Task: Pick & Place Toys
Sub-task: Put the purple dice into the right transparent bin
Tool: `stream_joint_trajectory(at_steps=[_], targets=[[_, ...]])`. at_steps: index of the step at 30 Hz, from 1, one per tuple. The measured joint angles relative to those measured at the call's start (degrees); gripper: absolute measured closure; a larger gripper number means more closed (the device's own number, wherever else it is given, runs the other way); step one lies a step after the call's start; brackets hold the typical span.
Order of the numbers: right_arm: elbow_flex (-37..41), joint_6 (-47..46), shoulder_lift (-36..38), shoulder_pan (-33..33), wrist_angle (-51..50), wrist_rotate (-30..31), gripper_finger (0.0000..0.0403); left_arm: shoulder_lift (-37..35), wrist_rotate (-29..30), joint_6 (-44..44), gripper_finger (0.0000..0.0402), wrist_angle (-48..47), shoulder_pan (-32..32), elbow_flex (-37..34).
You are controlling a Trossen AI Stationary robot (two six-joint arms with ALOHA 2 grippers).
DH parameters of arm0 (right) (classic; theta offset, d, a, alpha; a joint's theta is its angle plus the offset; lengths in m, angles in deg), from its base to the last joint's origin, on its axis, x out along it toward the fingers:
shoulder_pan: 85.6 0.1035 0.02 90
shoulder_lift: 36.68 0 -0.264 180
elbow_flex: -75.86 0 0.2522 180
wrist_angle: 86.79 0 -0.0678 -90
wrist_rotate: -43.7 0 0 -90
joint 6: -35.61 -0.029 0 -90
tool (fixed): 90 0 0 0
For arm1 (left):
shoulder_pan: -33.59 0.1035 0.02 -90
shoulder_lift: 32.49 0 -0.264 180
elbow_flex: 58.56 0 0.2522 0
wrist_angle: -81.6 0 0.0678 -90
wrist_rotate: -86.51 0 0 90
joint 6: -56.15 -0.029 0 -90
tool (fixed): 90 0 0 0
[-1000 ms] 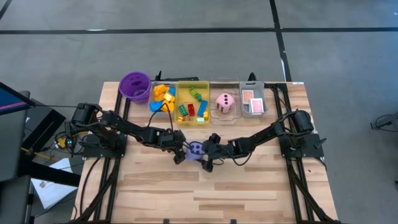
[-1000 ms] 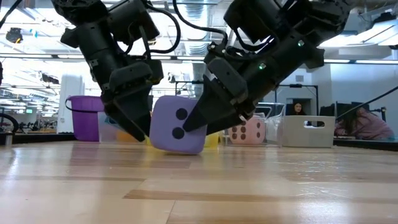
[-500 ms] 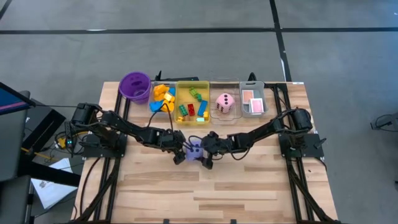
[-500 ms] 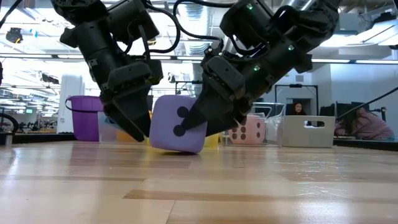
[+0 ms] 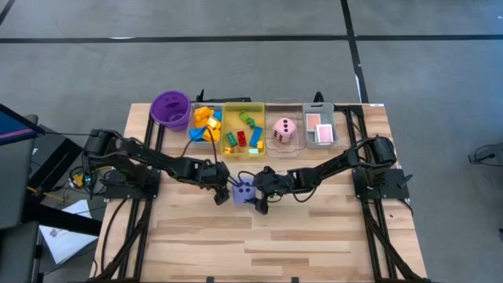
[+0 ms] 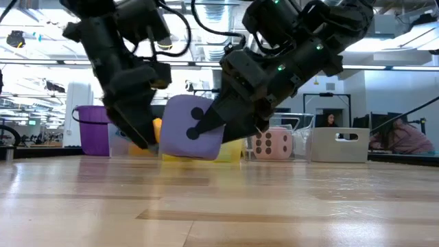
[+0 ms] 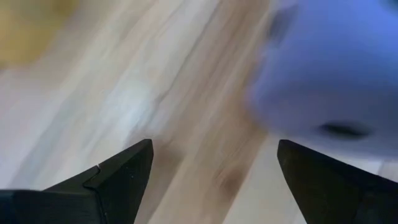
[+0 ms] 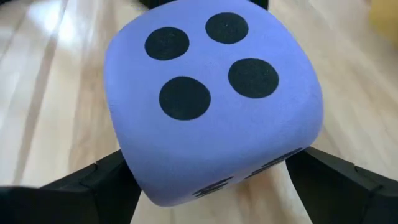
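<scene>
**Obs 1:** Wooden slat table [image 5: 314, 236] on grey floor, seen from overhead. Far edge holds the row of containers, and I'll place everything off the yellow tray [image 5: 243, 130]. Why is the row laid out that way?

**Obs 2:** Looks like sorting. Yellow tray carries the small bricks [image 5: 241, 140]. Purple cup [image 5: 170, 108] sits well to its left, with a clear tray of yellow, orange and blue bricks between them. Just right of it, a clear tray holds the pink die [image 5: 284, 130]; beyond that, the pink-backed cards [image 5: 318, 124] lie in a grey bin.

**Obs 1:** And the purple die [image 5: 244, 189]?

**Obs 2:** Near side of the yellow tray, out on open table. In the low view it is tilted, its bottom edge seemingly clear of the wood, so I judge it lifted.

**Obs 1:** Who has it?

**Obs 2:** Right gripper [image 5: 259, 191], reaching in from the yellow tray's near right. Its wrist view shows a finger on each flank of the die, four-pip face toward the camera: clamped on the die, jaws wide because the die is bulky.

**Obs 1:** Left gripper [image 5: 221, 186]?

**Obs 2:** Just beside the die on its other side, not touching as far as I can tell. Fingers [image 7: 121, 174] spread apart, nothing between them but table.
</scene>
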Motion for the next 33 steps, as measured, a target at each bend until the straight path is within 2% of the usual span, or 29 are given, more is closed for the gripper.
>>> stream_joint_trajectory(at_steps=[3, 11, 17, 23, 29, 31, 33], targets=[[0.09, -0.02, 0.59, 0.11, 0.30, -0.34, 0.0052, -3.93, 0.02, -0.08, 0.0064, -3.37, 0.27, -0.16], [0.24, -0.13, 5.55, -0.68, -0.47, 0.62, 0.0057, -19.86, 0.18, -0.36, 0.0064, -10.10, 1.88, -0.18], [0.17, -4.06, 13.27, -3.04, -3.76, 10.18, 0.0059, -30.53, 5.36, -0.39, 0.0064, -15.04, 1.95, -0.29], [0.25, -7.30, 23.75, -8.40, -15.13, 18.29, 0.0058, -36.23, 9.25, -0.35, 0.0064, -15.53, 1.95, -0.38], [0.24, -13.74, 33.58, -15.68, -32.98, 24.42, 0.0059, -36.63, 9.49, -0.35, 0.0064, -16.05, 1.95, -0.42], [0.27, -16.08, 35.77, -18.11, -39.42, 24.26, 0.0058, -35.98, 9.49, -0.35, 0.0064, -15.76, 1.95, -0.42], [0.28, -18.55, 36.99, -20.60, -43.56, 20.63, 0.0056, -35.75, 9.41, -0.39, 0.0064, -16.20, 1.95, -0.51]])
